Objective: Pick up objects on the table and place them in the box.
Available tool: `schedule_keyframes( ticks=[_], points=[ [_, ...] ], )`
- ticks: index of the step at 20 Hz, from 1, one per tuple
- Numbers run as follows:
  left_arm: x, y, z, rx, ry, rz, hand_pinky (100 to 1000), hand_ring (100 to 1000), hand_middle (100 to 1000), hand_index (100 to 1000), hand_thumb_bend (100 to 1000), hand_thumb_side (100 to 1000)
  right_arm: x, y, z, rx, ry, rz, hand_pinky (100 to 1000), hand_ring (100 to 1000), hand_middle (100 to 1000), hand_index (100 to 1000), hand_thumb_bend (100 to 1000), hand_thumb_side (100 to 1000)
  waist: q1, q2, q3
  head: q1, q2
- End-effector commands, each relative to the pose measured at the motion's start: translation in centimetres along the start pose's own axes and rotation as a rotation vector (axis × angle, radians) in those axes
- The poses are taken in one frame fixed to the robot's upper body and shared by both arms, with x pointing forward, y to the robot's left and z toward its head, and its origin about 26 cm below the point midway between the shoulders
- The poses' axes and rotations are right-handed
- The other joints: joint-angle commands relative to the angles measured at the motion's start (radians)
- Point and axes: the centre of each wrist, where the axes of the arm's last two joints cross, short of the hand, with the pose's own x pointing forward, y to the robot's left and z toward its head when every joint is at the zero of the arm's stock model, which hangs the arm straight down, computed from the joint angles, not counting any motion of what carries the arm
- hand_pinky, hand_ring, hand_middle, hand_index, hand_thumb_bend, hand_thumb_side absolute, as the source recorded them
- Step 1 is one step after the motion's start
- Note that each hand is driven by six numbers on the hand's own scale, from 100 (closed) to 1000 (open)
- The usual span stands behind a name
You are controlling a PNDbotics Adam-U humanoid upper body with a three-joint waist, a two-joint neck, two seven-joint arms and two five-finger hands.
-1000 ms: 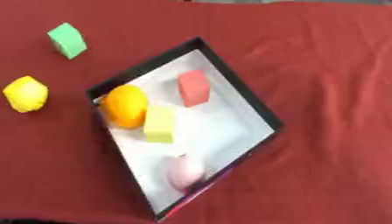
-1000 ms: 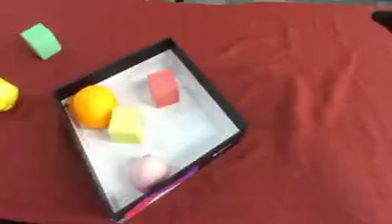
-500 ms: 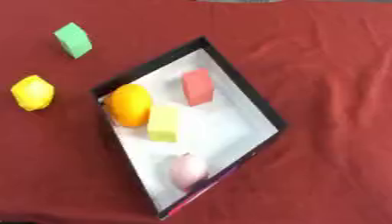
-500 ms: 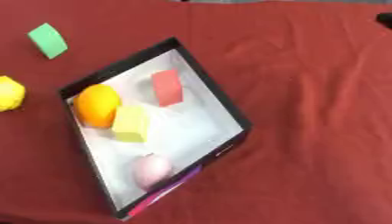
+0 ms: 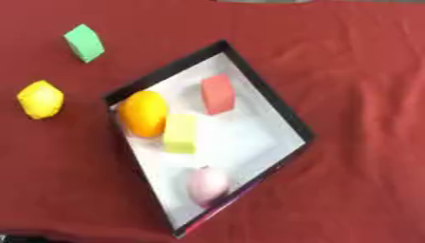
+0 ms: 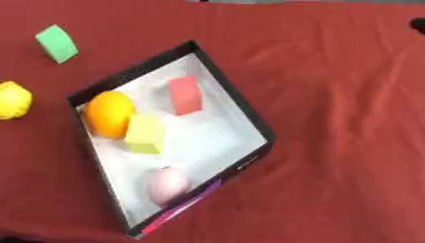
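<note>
Neither robot hand shows more than a black tip in either view, so I cannot tell their state. The green block (image 5: 84, 42) and yellow fruit (image 5: 40, 98) lie on the red worktop (image 5: 357, 71) left of the box (image 5: 282, 114), probably nearer the left arm.

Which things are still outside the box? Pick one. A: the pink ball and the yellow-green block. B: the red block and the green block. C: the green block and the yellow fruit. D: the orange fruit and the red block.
C: the green block and the yellow fruit lie on the red cloth left of the box; the other four things lie inside it.
</note>
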Motion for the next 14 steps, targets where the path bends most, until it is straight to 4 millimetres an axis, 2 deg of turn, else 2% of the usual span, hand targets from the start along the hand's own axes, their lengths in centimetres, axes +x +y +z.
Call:
schedule_keyframes(
  ticks=[1, 14],
  points=[
    [0.3, 1.1, -0.1, 0.032, -0.003, 0.006, 853, 830, 754, 844, 649, 100, 1.0, -0.2, -0.6, 0.024, -0.020, 0.037, 910, 731, 774, 822, 100, 572, 0.005, -0.027, -0.001, 0.009, -0.012],
    [3.4, 1.8, -2.6, 0.027, -0.092, 0.047, 847, 832, 763, 856, 642, 100, 0.9, -0.1, -0.5, 0.032, -0.005, 0.044, 910, 730, 772, 821, 100, 572, 0.007, -0.030, 0.002, 0.009, -0.017]
  ],
)
